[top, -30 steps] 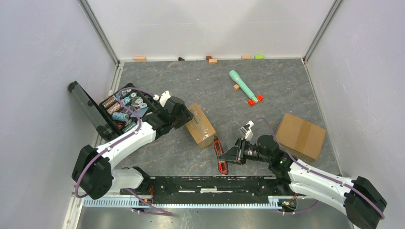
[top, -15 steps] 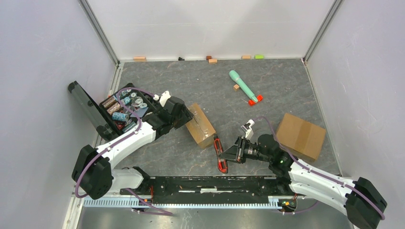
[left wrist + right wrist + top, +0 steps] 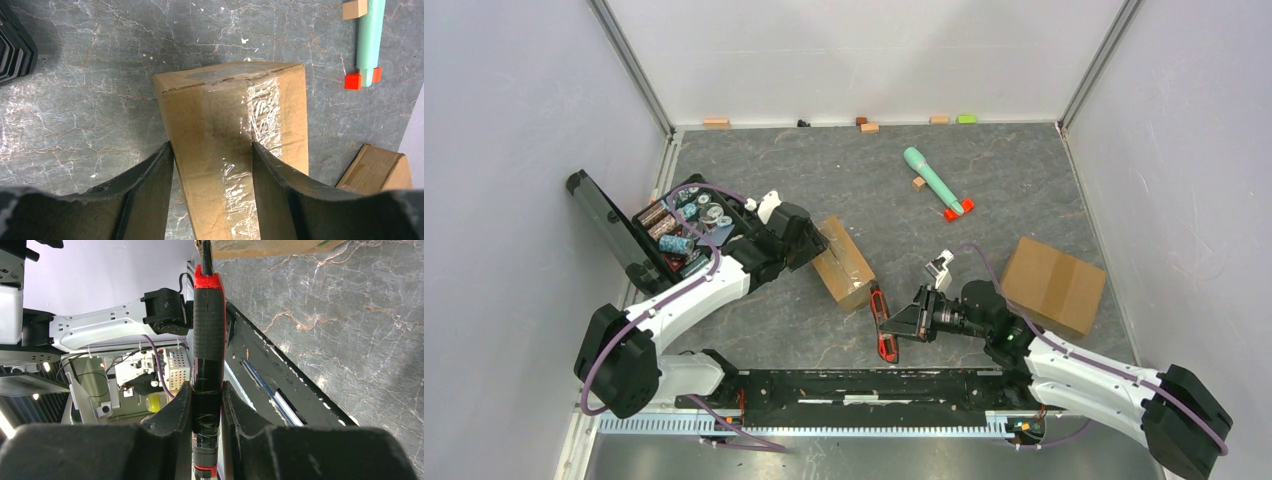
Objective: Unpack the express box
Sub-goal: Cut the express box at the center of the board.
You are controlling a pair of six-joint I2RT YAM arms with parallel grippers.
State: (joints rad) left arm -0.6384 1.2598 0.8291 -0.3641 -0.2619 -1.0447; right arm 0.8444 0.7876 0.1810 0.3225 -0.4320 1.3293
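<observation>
Movement: right arm is carrying the knife slightly closer to the taped box than a second ago; left arm and box are sitting where they were.
Right end effector (image 3: 206, 400): closed on the utility knife (image 3: 207, 340), pinching the black handle low down so the red nose and blade are projecting well ahead of the fingers.
Knife tip: pointing at the lower edge of the express box (image 3: 844, 265) just ahead; whether it is touching yet I cannot tell.
Left end effector (image 3: 211, 147): jaws standing parted, with one finger lying along the box's side edge and the other over its taped top. It is probably steadying the box for the cut, though pressing or hovering I cannot tell.
Clear tape (image 3: 262, 110): running lengthwise down the top, just ahead of the left fingers. It is still sealing the flaps, so the box is not opened yet.
Second box (image 3: 1052, 285): lying behind the right end effector, well apart and untouched.
Open tool case (image 3: 674, 230): sitting behind the left end effector on the tabletop (image 3: 824, 170).
Writing: no label, brand or print is showing readably on either box or the knife.
</observation>
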